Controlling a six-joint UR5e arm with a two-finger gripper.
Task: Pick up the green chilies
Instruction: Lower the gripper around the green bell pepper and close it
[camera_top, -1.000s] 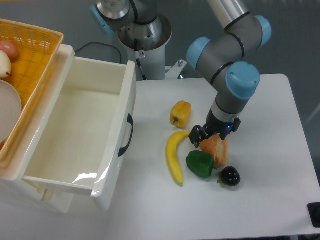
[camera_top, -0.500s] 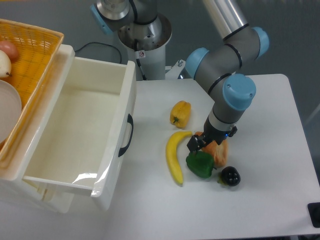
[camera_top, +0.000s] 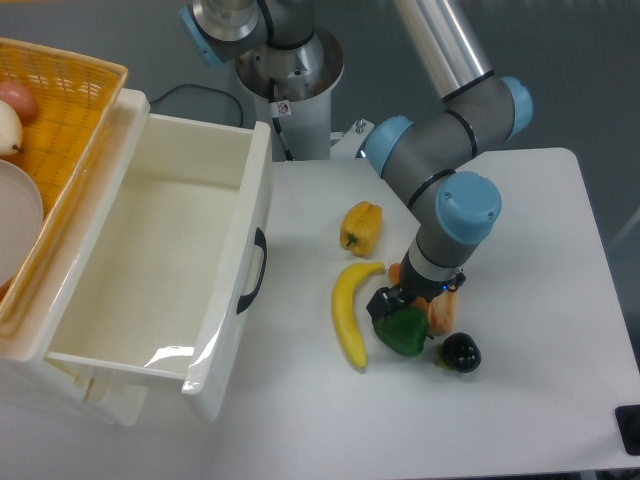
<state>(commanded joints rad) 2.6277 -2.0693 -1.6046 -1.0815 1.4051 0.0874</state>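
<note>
Your claw (camera_top: 400, 303) is coming down above the far edge of the green chilies (camera_top: 403, 331), which sit on the worktop (camera_top: 530, 400) just right of the banana (camera_top: 350, 314) and left of the dark round fruit (camera_top: 461, 351). No lift yet by my read: the chilies look seated on the surface. Approach is still under way; closing, confirming grip and raising are left. The claw is wide open, though only dark tips show past the wrist. The orange-brown item (camera_top: 439, 310) right of the claw is mostly hidden behind it, touching or nearly touching the chilies. Yellow pepper (camera_top: 361, 228) sits apart, farther back.
</note>
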